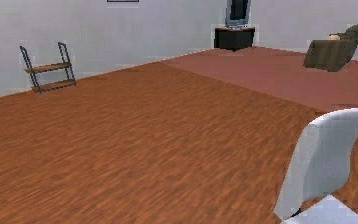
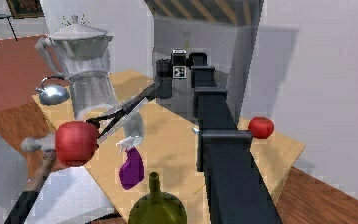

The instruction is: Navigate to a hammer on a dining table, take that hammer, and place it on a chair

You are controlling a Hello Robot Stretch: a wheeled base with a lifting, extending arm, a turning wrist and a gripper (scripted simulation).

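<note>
The thin dark fingers [image 2: 127,106] at the end of the dark square arm [image 2: 222,150] lie over the light wooden worktop [image 2: 172,140], near a round red apple [image 2: 75,143] and a purple spray bottle [image 2: 132,168]; I cannot tell how wide they stand or whether they hold anything. Which of the shapes on the worktop is the hammer I cannot tell. In the forward view a white moulded chair [image 1: 322,155] stands at the lower right on brown wood floor [image 1: 137,140].
</note>
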